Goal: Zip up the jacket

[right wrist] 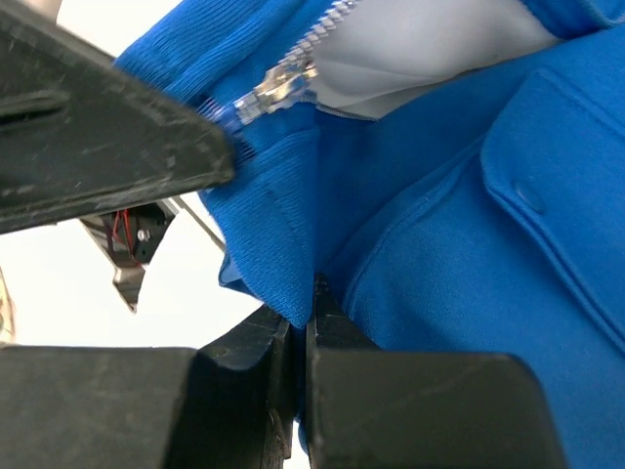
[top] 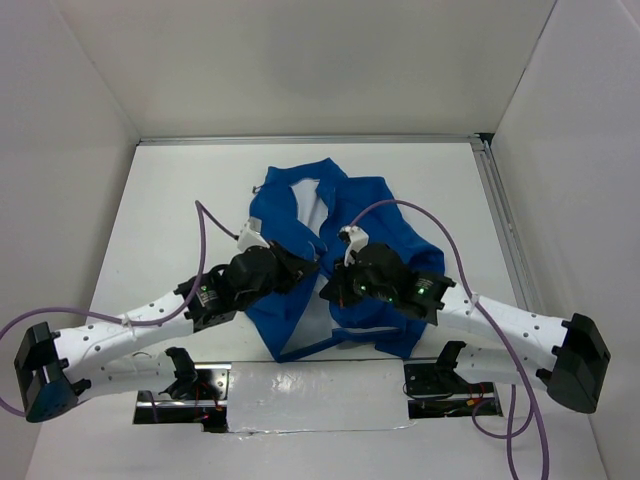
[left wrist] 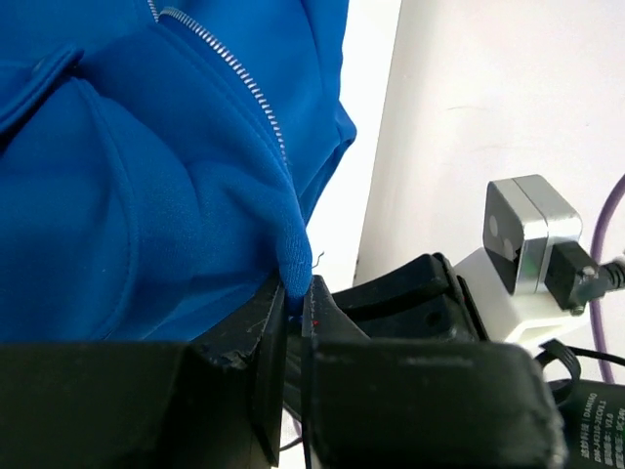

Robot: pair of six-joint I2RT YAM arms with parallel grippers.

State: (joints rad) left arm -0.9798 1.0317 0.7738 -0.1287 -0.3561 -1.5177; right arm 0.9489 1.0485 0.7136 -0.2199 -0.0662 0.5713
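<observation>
The royal-blue jacket [top: 375, 215] lies open on the white table, its white lining [top: 310, 205] showing in the middle. My left gripper [top: 312, 270] is shut on a fold of the jacket's left front edge [left wrist: 291, 256], just below its silvery zipper teeth [left wrist: 244, 86]. My right gripper [top: 325, 290] is shut on a fold of the right front panel [right wrist: 278, 264] near the hem. In the right wrist view the zipper slider [right wrist: 283, 78] sits above my jaws, with the left gripper's black finger [right wrist: 107, 147] next to it. A flap pocket [right wrist: 566, 195] lies to the right.
White walls enclose the table on three sides, with a metal rail [top: 500, 215] along the right edge. Purple cables [top: 205, 240] loop above both arms. The right arm's wrist camera [left wrist: 522, 234] shows in the left wrist view. Foil tape [top: 300, 400] covers the near edge.
</observation>
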